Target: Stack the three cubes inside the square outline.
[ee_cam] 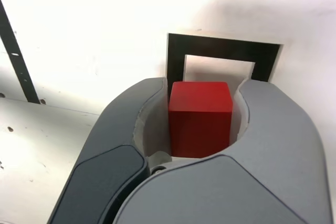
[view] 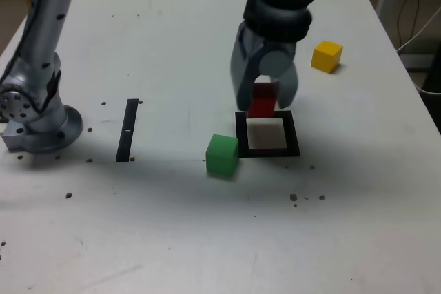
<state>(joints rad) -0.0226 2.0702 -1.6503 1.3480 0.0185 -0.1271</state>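
Wrist view, red cube (ee_cam: 200,119): sits squarely between the two grey jaws, which press on its opposite sides; the claw (ee_cam: 202,121) is clamped on it.
Wrist view, square outline (ee_cam: 223,51): black frame with a white centre, showing just past the cube's far edge; this close look at the grip and the frame's corner is something the other camera lacks.
Exterior view, red cube (view: 262,100): held in the claw (view: 264,101) just above the far edge of the square outline (view: 267,134); whether it touches the frame cannot be told.
Exterior view, green cube (view: 222,155): on the table, just beside the frame's corner on the exterior view's left.
Exterior view, yellow cube (view: 326,56): well apart, farther back on the exterior view's right.
Exterior view, black strip (view: 127,130): lies flat, far to the left, near the arm's base (view: 38,125).
Table (view: 172,225): white, dotted with small dark specks.
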